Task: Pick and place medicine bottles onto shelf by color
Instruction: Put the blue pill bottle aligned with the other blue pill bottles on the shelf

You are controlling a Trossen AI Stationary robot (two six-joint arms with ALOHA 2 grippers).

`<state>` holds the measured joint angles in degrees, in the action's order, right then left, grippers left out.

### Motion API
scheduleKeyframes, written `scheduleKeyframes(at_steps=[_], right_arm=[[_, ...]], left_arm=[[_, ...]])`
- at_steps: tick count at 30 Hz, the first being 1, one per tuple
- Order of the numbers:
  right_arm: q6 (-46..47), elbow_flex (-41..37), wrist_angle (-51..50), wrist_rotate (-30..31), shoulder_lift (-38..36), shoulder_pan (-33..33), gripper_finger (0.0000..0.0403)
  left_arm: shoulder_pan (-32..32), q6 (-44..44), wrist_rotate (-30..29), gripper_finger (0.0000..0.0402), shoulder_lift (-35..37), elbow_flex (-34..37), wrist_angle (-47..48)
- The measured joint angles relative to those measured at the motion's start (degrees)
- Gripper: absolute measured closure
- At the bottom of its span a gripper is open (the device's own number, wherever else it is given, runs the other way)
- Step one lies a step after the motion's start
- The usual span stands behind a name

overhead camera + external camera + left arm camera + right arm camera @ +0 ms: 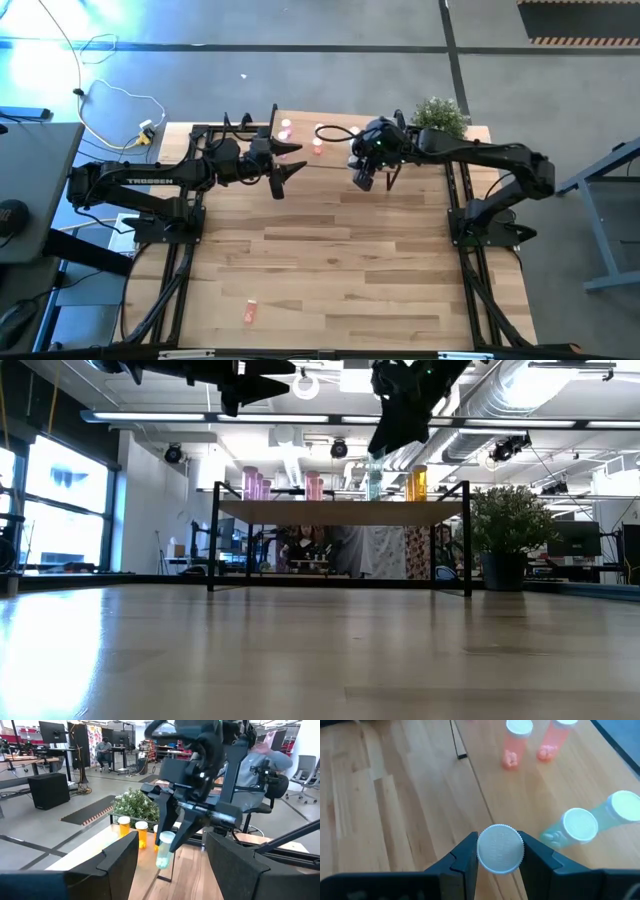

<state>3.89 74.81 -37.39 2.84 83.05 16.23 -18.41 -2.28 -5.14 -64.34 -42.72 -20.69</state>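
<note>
A small potted plant (440, 115) stands at the 1 o'clock corner of the wood-plank table (330, 270). A white cable (115, 100) lies on the grey floor (300, 70) at 10 o'clock.

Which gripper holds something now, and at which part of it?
The right gripper holds a pale green bottle by its white cap. The left gripper is open, empty.

In the right wrist view the held bottle (500, 848) shows only its white cap; its body is hidden below. In the high view, one tiny pink thing (249, 310) near the table's seven o'clock edge (a bottle, perhaps) is too small to tell.
</note>
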Motion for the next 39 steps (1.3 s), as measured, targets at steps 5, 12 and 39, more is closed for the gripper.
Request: scheduleKeyframes(at_steps=[5, 12, 39], right_arm=[[0.06, 0.00, -0.15, 0.19, 1.48, 0.66, 0.0297], [-0.31, 0.00, 0.11, 1.21, 2.68, 0.66, 0.0297], [-2.43, 0.00, 0.59, 4.65, 4.01, 0.79, 0.0297]], left_arm=[[0.00, 0.00, -0.01, 0.0179, 0.00, 0.00, 0.17], [0.00, 0.02, 0.01, 0.0179, 0.00, 0.00, 0.35], [0.00, 0.00, 0.01, 0.0179, 0.00, 0.00, 0.35]])
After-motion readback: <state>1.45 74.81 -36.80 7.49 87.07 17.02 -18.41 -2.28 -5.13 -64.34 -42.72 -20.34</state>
